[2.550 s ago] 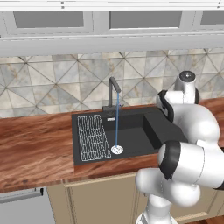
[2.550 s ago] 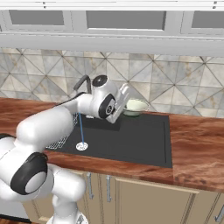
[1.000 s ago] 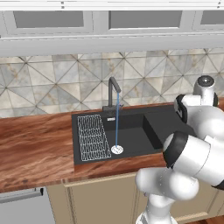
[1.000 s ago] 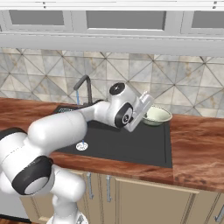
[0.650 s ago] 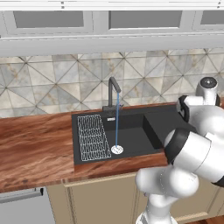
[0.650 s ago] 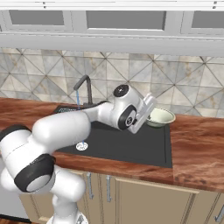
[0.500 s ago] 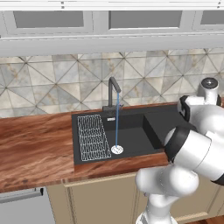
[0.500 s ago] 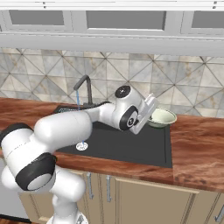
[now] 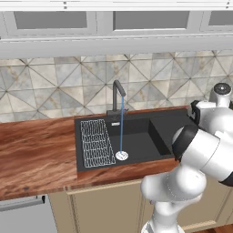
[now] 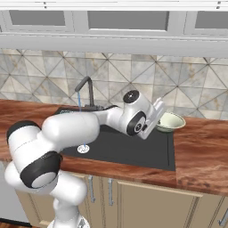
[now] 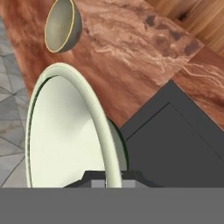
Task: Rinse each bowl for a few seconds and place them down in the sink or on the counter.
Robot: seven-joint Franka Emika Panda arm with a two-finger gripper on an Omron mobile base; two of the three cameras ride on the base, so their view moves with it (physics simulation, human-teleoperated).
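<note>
i could read no text, label, brand, number or sign anywhere i looked. the cabinet fronts, the wall tiles and the counter were bare of writing, and so were the two bowls before my claw. if any small mark sat on the faucet or the drain, it was too small for me to make out.

Grey-and-beige tiles in a triangle pattern (image 9: 54,98) cover the wall behind the surface, pale upper cabinets with dark glass fronts (image 9: 50,20) hang above them, and beige base cabinets (image 10: 147,200) stand below.
</note>
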